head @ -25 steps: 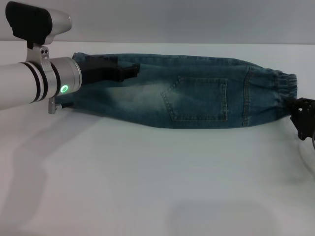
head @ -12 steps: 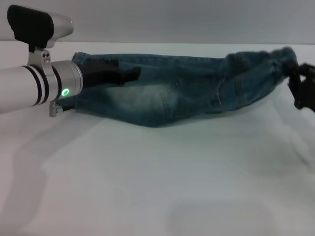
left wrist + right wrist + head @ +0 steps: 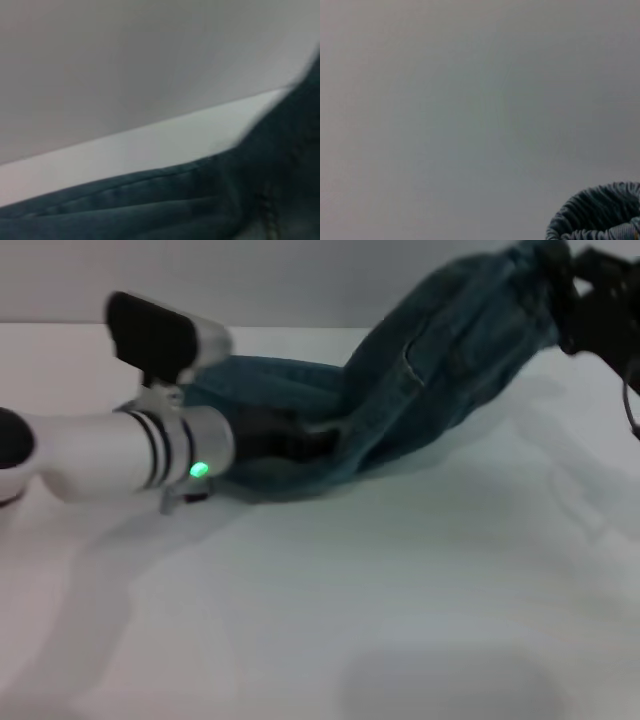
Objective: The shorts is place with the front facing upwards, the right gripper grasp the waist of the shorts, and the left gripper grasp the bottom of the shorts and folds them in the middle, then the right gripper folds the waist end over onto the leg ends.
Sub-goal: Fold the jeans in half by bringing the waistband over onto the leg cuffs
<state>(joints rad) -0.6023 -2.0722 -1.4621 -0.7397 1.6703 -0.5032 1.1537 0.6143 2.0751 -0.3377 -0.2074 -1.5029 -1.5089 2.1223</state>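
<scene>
One pair of shorts (image 3: 420,380) and two arms are at work on the white tabletop (image 3: 400,620). The shorts are already folded lengthwise into a single long strip of blue-green denim. The leg end of that strip lies flat toward the tabletop's far left, while the rest rises off the surface in a slope toward the far right corner.

The right claw (image 3: 585,305) is up in the air over that far right corner, clenched on the gathered waist of the shorts, and the denim hangs down from it. The right wrist view shows only a bunch of ribbed elastic waistband (image 3: 600,215) against a plain grey wall.

The left claw (image 3: 300,440) lies low on the denim near the middle of the strip, its black fingers reaching in under the rising fold. I cannot tell whether it is pinching the cloth or merely pressing on it. The green ring glows on its white arm just behind. The left wrist view shows denim folds close up, with the tabletop's far edge beyond.
</scene>
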